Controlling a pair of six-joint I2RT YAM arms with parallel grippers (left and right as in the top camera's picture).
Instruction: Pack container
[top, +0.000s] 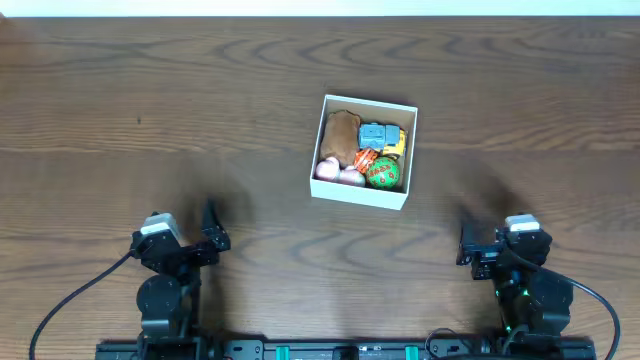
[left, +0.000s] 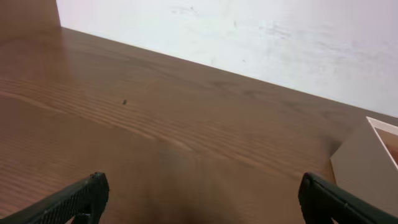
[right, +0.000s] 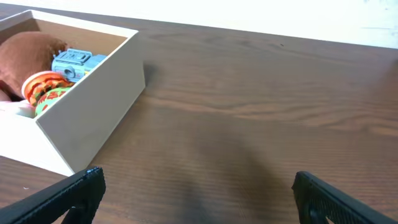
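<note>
- Wooden table (top: 150, 100): carrying the box a little toward 1 o'clock from its centre.
- Box (top: 355, 190): lidless, upright, crowded with toys; probably packed already.
- Left gripper (left: 202, 193) at 7 o'clock of the box, right gripper (right: 199, 183) at 5 o'clock: both spread wide, holding nothing, well apart from it.
- Brown plush (top: 342, 135) and green ball (top: 384, 173): lying close to the walls; easy to knock out, or to shove the box, with a low reach.

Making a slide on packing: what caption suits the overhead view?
Toy-filled box on table; left gripper and right gripper open, empty, apart from it.
</note>
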